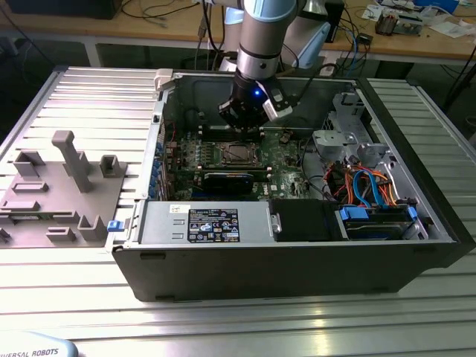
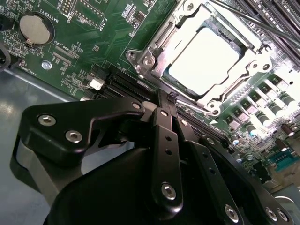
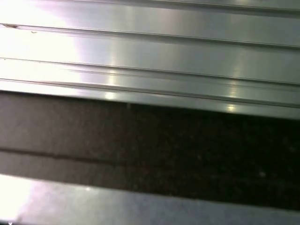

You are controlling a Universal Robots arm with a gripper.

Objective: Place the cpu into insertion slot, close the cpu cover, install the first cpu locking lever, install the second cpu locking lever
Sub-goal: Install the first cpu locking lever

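1 gripper point(image 2: 165, 101), fingers pinched shut w/ nothing held, probably pressing levers beside cpu cover point(image 2: 154, 44) over seated cpu point(image 2: 204, 61), upper right.

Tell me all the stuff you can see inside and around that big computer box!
computer case: one, black and grey, open on the ridged metal table.
motherboard: one, green, inside the case.
cpu: one, silvery, seated in the insertion slot.
cpu cover: one, grey metal frame, down around the cpu.
coin battery: one, silver, on the motherboard.
drive cables: several, blue and orange, at the exterior view's right of the case.
fixture tray: one, grey, on the table at the exterior view's left.
gripper: one, black, fingers together, just beside the cpu cover's edge.
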